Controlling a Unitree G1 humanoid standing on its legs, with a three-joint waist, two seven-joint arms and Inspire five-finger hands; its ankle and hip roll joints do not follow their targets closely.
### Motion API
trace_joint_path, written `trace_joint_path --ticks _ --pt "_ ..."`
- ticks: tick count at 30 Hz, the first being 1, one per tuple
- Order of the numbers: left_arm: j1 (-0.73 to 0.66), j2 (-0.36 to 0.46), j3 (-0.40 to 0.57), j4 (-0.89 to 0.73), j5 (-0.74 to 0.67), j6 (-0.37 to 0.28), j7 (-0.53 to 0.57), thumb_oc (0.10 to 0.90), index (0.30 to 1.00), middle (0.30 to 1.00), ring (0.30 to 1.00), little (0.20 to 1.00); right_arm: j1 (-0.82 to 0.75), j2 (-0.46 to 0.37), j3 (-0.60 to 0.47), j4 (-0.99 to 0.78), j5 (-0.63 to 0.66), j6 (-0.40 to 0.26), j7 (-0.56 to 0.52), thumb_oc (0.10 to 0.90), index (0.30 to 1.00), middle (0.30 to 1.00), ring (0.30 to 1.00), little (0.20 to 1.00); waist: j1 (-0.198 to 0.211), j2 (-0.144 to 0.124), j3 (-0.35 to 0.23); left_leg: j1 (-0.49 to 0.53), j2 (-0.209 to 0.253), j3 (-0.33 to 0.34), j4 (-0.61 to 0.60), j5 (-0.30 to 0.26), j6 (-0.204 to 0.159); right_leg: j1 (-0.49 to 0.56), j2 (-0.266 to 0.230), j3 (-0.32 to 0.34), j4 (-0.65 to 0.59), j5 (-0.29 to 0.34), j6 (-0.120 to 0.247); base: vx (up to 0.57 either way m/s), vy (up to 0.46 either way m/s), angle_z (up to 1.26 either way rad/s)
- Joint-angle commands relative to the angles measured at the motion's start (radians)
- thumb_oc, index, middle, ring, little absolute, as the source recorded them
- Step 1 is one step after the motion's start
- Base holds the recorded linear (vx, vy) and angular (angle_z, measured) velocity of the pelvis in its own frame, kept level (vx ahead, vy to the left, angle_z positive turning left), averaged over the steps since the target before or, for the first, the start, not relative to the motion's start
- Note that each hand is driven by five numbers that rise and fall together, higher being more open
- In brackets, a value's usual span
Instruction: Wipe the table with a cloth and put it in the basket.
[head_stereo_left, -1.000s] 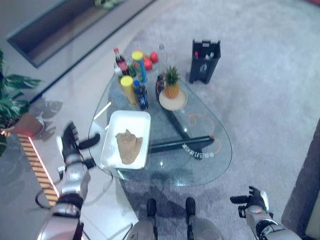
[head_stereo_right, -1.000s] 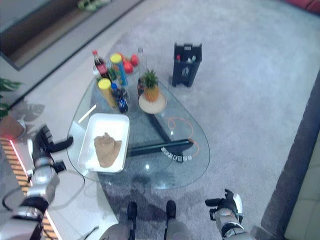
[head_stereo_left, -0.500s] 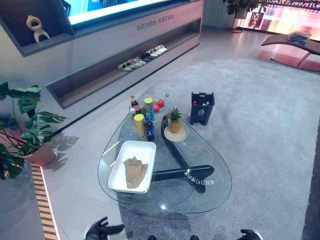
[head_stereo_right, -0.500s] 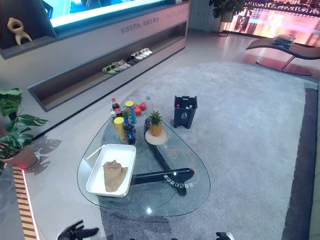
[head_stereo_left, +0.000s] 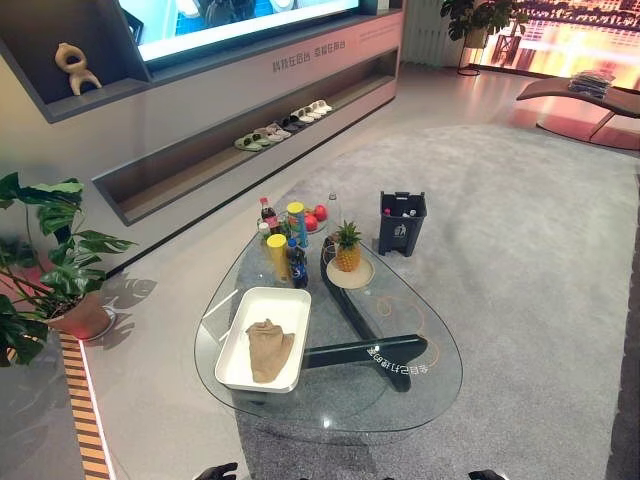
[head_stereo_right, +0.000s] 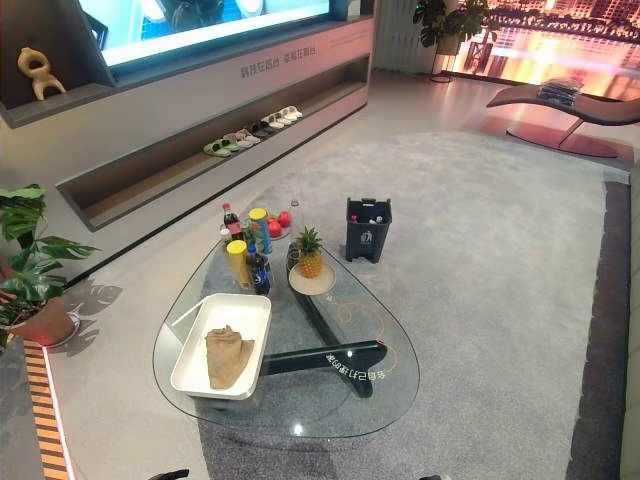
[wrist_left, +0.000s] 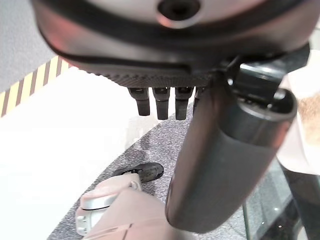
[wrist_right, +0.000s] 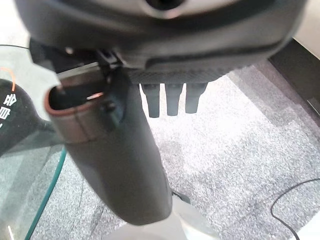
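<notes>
- Both my hands hang low at my sides, clear of the table and holding nothing.
- My left hand (wrist_left: 220, 150) shows, in its wrist view, fingers (wrist_left: 162, 102) straight and relaxed in a row with the thumb standing out; nothing lies between them.
- My right hand (wrist_right: 115, 160) shows the same in its wrist view: fingers (wrist_right: 172, 100) straight, thumb out, carpet beyond them.
- In the left eye view only a dark sliver of each hand reaches the bottom edge, so their exact position against the table rim is hard to judge.
- The cloth (head_stereo_left: 268, 348) lies crumpled in the white basket (head_stereo_left: 238, 335), ahead of me and on my left half of the table (head_stereo_left: 400, 400).
- Its long axis runs away from me, in line with the basket's length.
- I judge the left hand the nearer one; the reach goes forward and up over the basket's near wall.
- Bottles (head_stereo_left: 285, 245) and a pineapple (head_stereo_left: 347, 247) stand beyond the basket's far end, apart from the cloth.
- A dark bin (head_stereo_left: 402, 222) stands on the carpet past the table.
- Whether the glass has been wiped cannot be read from these views.
- How the cloth's folds lie underneath is hidden.
</notes>
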Motion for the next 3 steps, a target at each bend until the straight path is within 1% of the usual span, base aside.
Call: trace_joint_path --ticks 1,3 --pt "-0.086 0.014 -0.003 0.047 0.031 -0.008 -0.004 0.8 0.9 0.9 0.9 0.9 -0.064 0.0 0.049 0.063 -0.031 -0.001 0.003 0.8 0.9 0.9 0.9 0.9 0.0 -0.035 0.019 0.031 -0.051 0.02 0.001 -0.069 0.018 0.051 -0.026 -0.05 0.018 -0.01 0.037 0.0 0.0 0.0" --pt "-0.088 0.011 -0.008 0.046 0.033 -0.008 -0.005 0.8 0.9 0.9 0.9 0.9 -0.066 0.003 0.054 0.061 -0.026 0.003 0.001 0.8 0.9 0.9 0.9 0.9 0.001 -0.036 0.018 0.03 -0.051 0.02 0.001 -0.068 0.018 0.05 -0.026 -0.049 0.018 -0.009 0.037 0.0 0.0 0.0"
